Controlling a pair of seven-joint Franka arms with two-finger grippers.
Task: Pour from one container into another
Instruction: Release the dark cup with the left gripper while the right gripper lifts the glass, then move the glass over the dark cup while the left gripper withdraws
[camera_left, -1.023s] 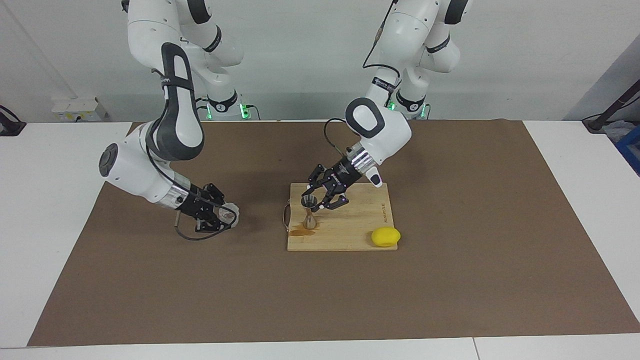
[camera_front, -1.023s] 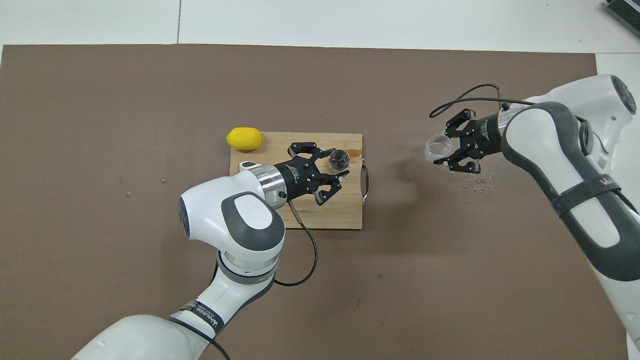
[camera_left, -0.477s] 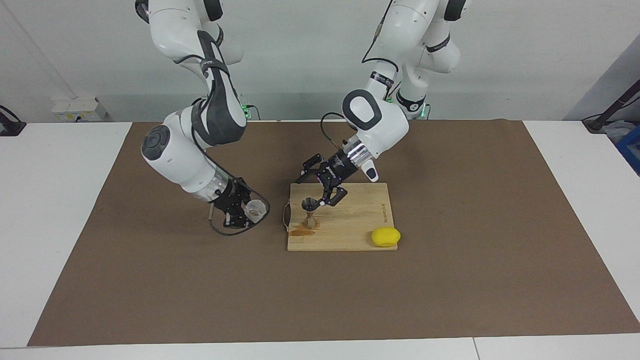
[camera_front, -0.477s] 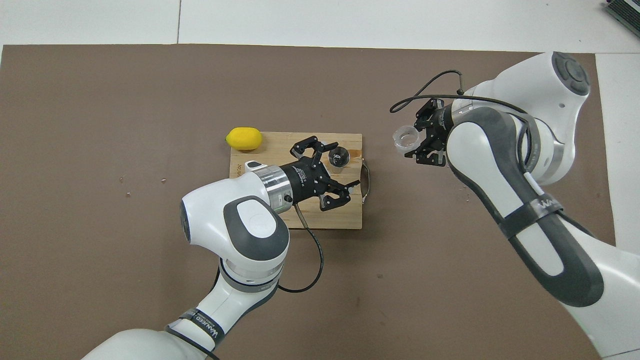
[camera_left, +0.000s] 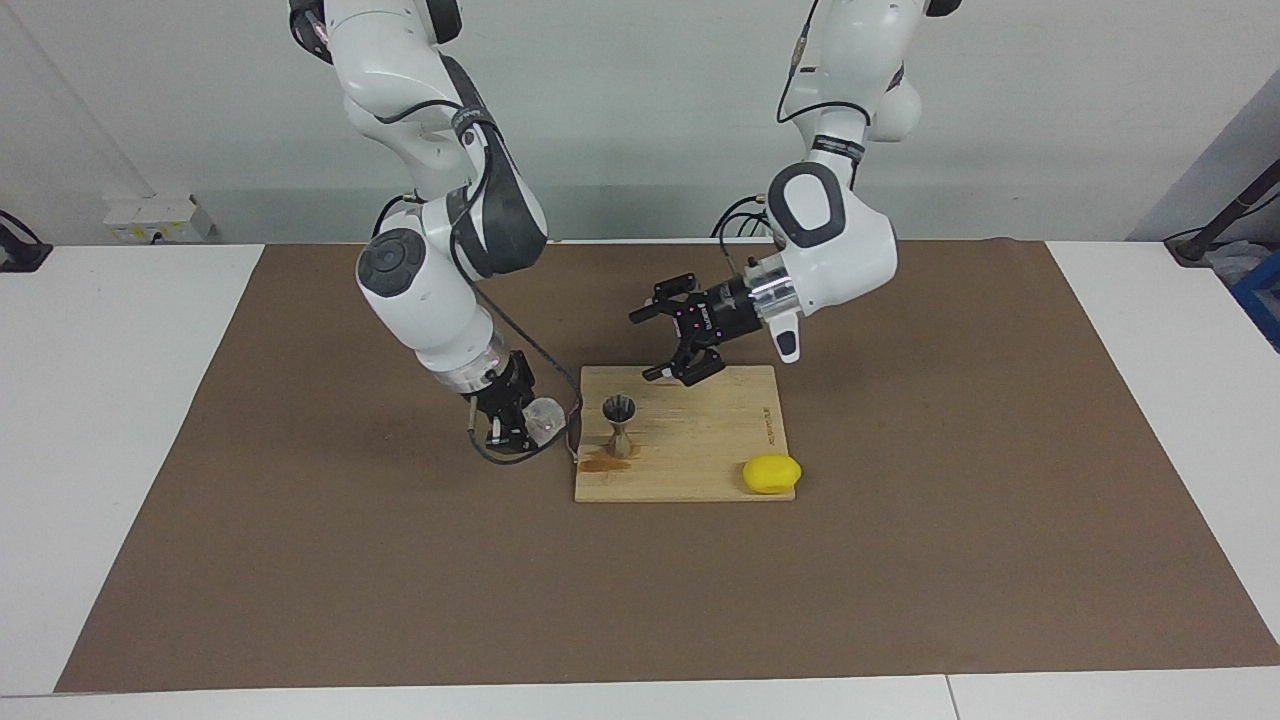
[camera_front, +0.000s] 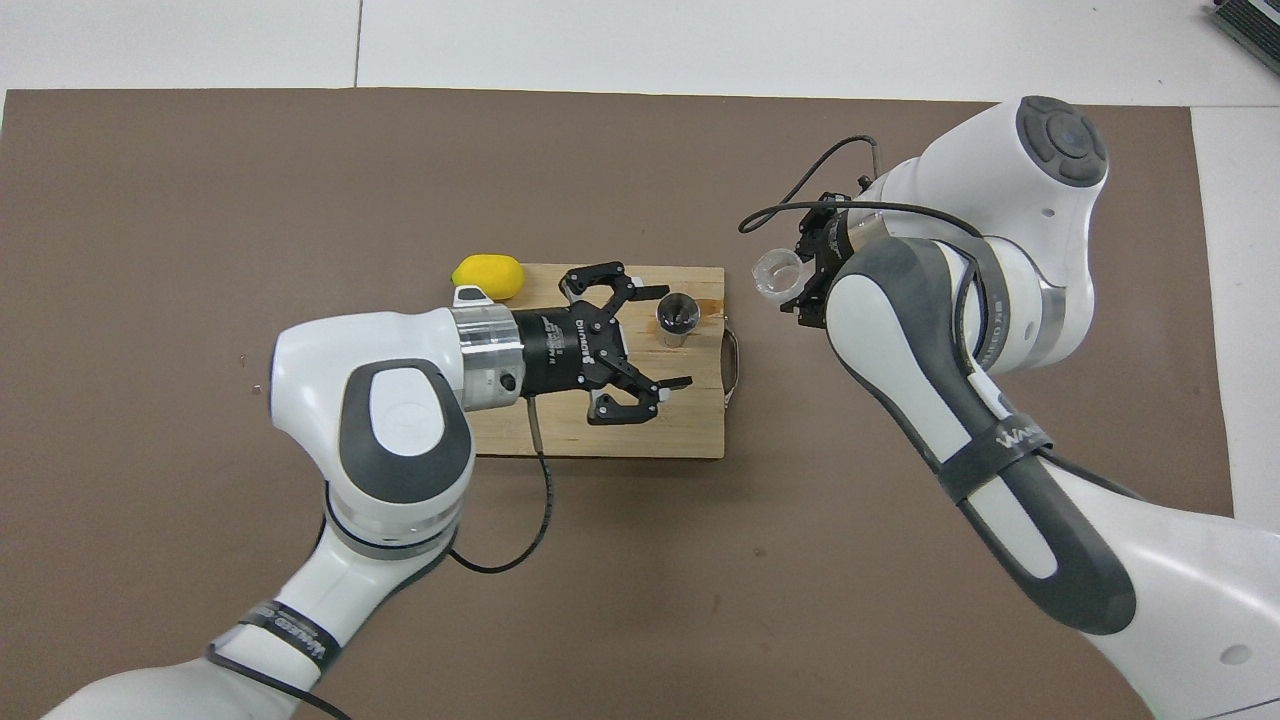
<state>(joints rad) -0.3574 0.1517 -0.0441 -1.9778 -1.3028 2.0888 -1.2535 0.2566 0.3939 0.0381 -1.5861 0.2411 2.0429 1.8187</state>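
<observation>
The silvery hourglass jigger (camera_left: 619, 426) stands upright on the wooden cutting board (camera_left: 700, 455), at its handle end; it also shows in the overhead view (camera_front: 677, 318). My right gripper (camera_left: 527, 418) is shut on the clear glass cup (camera_left: 546, 419) and holds it low over the mat just beside the board's handle, toward the right arm's end; the cup also shows in the overhead view (camera_front: 775, 275), with the right gripper (camera_front: 803, 283) at it. My left gripper (camera_left: 650, 345) is open and empty, raised over the middle of the board; in the overhead view the left gripper (camera_front: 665, 337) is apart from the jigger.
A yellow lemon (camera_left: 771, 473) lies at the board's corner toward the left arm's end, farthest from the robots. A brown wet stain (camera_left: 600, 463) marks the board by the jigger's foot. A brown mat (camera_left: 900, 560) covers the table.
My right arm has carried the glass cup from out on the mat up to the board's handle. My left gripper has drawn back from the jigger and risen, now fully open.
</observation>
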